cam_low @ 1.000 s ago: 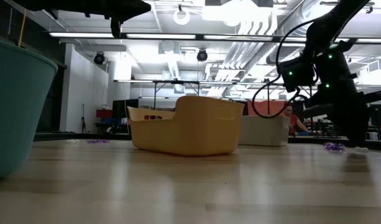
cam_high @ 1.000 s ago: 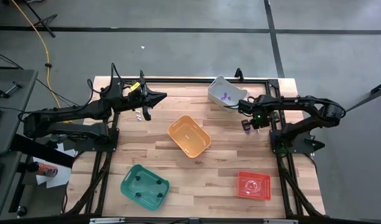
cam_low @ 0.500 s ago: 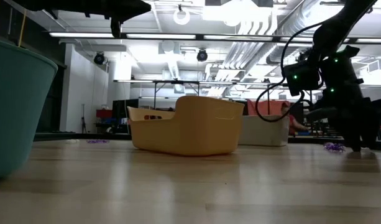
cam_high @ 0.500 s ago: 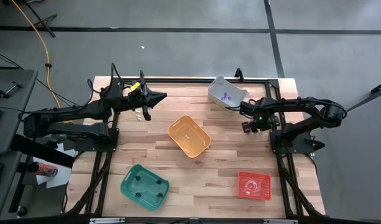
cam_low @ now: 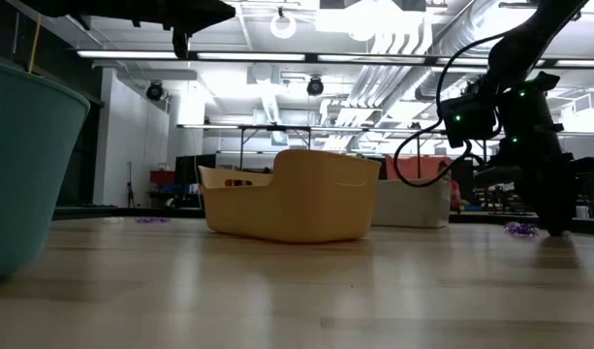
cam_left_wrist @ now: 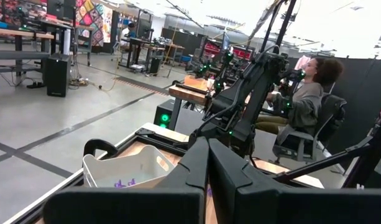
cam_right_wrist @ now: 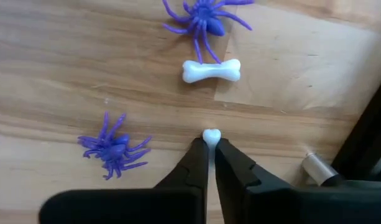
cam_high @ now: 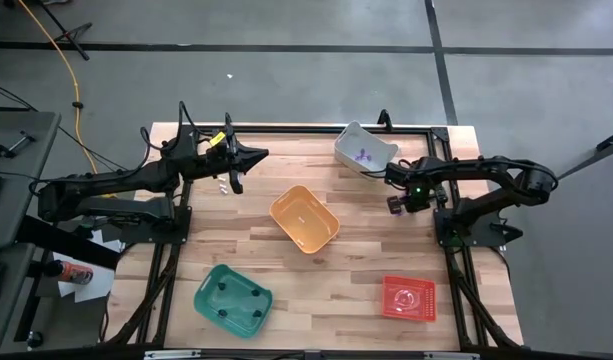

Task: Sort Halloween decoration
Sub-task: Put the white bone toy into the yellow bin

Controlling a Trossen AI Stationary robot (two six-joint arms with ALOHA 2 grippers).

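**Several trinkets sorted, several still loose**

Two purple spiders [cam_right_wrist: 114, 147] and one whole bone [cam_right_wrist: 211, 70] loose on the table beside the right gripper [cam_right_wrist: 211, 138], near the white bin [cam_high: 365, 147]. Second bone [cam_right_wrist: 211, 135] pinched at its knobbed end, only the tip showing past the fingertips. Purple pieces already inside the white bin, dark ones in the green bin [cam_high: 232, 298], something small in the red bin [cam_high: 408, 298]; orange bin [cam_high: 304, 219] apparently bare. More small items loose at the far left of the table, by the left gripper [cam_high: 236, 182]. Judged roughly midway: some of each kind binned, a handful left on both sides.

Right gripper down at the table surface, fingers nearly together, clamped on the bone tip. Left gripper raised above the table's far left, fingers pressed together, holding nothing visible.
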